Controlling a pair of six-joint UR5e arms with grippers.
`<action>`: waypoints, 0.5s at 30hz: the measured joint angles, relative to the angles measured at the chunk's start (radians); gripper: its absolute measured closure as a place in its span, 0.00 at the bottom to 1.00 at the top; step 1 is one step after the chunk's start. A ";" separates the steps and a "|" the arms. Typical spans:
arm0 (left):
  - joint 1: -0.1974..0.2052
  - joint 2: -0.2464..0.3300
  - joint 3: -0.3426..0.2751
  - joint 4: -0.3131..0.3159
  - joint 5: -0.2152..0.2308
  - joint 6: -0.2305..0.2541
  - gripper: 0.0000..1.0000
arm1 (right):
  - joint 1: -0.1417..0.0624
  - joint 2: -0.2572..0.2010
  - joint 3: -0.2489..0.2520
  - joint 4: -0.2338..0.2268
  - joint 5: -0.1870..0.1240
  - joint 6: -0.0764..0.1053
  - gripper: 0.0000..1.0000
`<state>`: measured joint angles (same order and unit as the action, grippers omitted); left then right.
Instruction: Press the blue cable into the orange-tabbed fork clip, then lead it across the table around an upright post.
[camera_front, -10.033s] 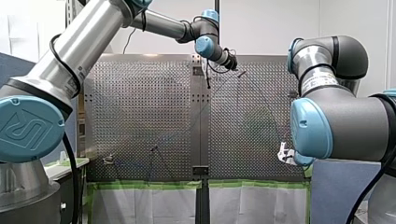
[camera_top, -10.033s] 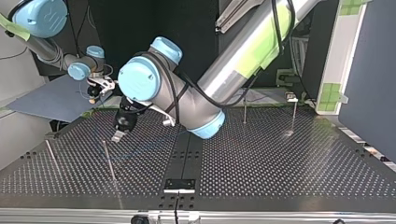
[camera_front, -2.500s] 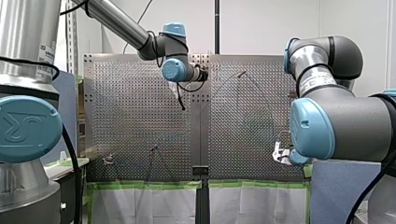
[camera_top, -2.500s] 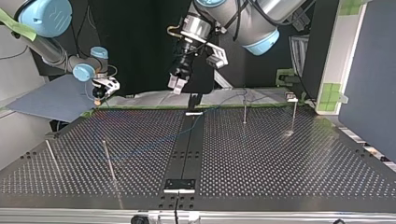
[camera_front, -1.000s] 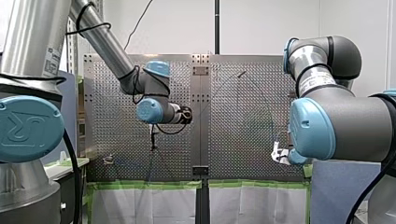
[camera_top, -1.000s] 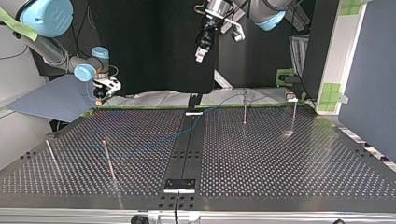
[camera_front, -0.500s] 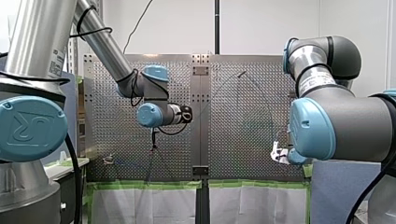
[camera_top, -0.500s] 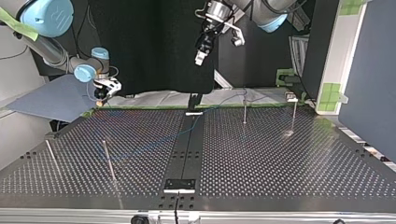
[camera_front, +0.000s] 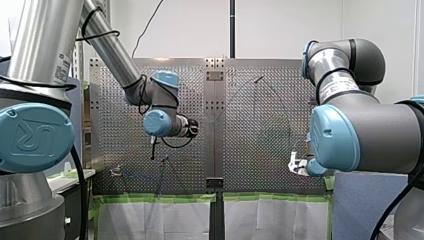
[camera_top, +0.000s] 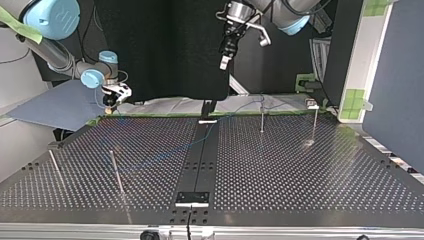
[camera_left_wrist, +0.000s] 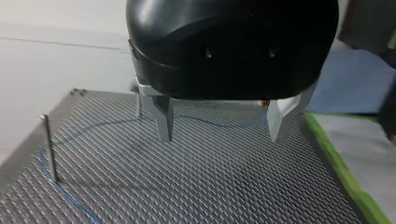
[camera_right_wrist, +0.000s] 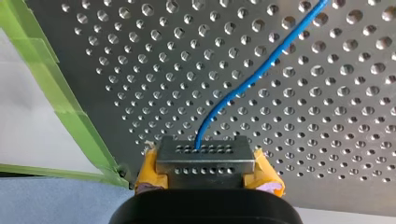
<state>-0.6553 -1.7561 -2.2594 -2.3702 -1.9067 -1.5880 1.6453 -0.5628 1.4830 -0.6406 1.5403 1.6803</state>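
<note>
Hanging high above the table (camera_top: 300, 175), my left gripper (camera_top: 225, 63) points down from a bent wrist. Its arm comes in at the top view's upper right. In the front view the same arm slopes down from the upper left, and its wrist is folded over the table's left half. The two metal fingers (camera_left_wrist: 163, 122) stand wide apart with nothing between them. The left wrist view looks past them onto the table's perforated surface well below.

My right arm stretches in low from the top view's left. My right gripper (camera_top: 110, 101) sits just over the table's far edge, close to the green tape (camera_right_wrist: 51, 70) that lines it. Its jaws are pressed together on the blue cable (camera_right_wrist: 259, 73), and yellow pads (camera_right_wrist: 266, 176) show on either side of the metal tips. The cable leaves those tips and curves away over the table's holes.

Farther on, the cable lies loose across the table and runs close by the foot of a thin upright post (camera_left_wrist: 49, 149) near the table's side edge. I cannot tell whether it wraps around that post. A small clip (camera_top: 312, 105) sits at the table's far edge, too small to show whether the cable is seated in it.
</note>
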 joint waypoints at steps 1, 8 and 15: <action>0.004 0.000 -0.005 0.001 -0.007 0.004 0.00 | 0.000 0.000 0.000 0.001 0.000 -0.001 1.00; 0.059 0.000 -0.063 0.050 -0.025 0.013 0.00 | 0.003 -0.001 0.000 0.007 0.000 -0.020 1.00; 0.118 0.001 -0.121 0.109 0.019 0.021 0.00 | 0.006 -0.001 0.000 0.009 0.000 -0.027 1.00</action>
<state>-0.5377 -1.7554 -2.3805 -2.2612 -1.8878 -1.5668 1.6510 -0.5640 1.4829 -0.6316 1.5403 1.6529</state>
